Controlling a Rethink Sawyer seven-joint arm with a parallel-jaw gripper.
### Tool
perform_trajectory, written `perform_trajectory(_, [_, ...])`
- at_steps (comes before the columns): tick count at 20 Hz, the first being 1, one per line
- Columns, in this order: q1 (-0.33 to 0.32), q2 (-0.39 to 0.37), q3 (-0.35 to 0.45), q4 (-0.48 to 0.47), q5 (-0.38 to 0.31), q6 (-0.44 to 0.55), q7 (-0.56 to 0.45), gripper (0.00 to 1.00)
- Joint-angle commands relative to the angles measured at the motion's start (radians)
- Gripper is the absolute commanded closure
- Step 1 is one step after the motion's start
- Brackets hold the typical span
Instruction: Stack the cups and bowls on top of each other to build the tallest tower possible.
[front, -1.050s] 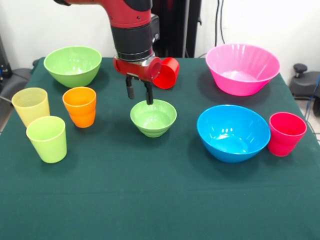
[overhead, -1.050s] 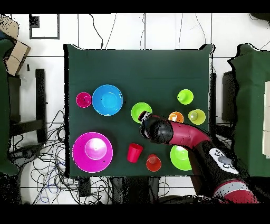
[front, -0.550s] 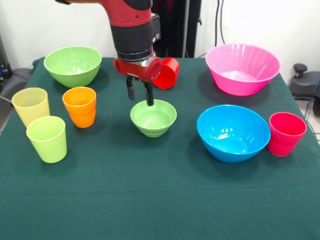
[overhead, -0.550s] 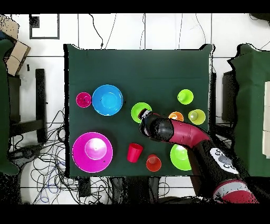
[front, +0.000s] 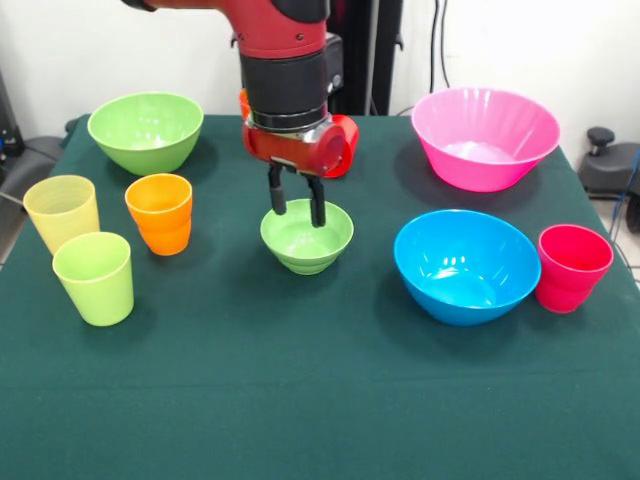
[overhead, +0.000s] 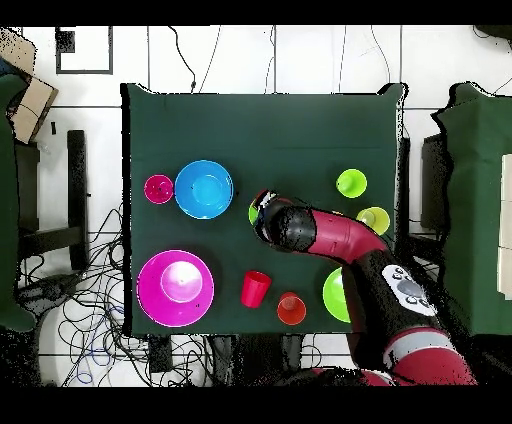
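Hovering over the small light green bowl (front: 307, 236), the claw (front: 297, 201) hangs with its two dark fingers (front: 317, 204) parted and pointing down into the bowl's mouth, gripping nothing. That bowl sits near the middle of the green tabletop (front: 300, 400). Left of it in the front view stand an orange cup (front: 160, 213), a pale yellow cup (front: 62, 212) and a lime green cup (front: 94, 277), with the large light green bowl (front: 145, 130) behind them. On the other side, the blue bowl (front: 467, 265) sits just beside a pinkish-red cup (front: 571, 267), and the pink bowl (front: 484, 137) lies further back. A red cup (overhead: 255, 288) lies tipped on its side behind the arm, beside another orange cup (overhead: 291, 309). No tower stands.
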Motion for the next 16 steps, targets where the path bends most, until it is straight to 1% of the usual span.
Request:
perform_trajectory(1, [0.070, 0.030, -0.031, -0.118, 0.056, 0.111, 0.108, 0.00])
perform_trajectory(8, [0.116, 0.063, -0.058, -0.161, 0.092, 0.112, 0.117, 0.00])
perform_trajectory(16, [0.156, 0.099, -0.088, -0.176, 0.121, 0.068, 0.122, 0.00])
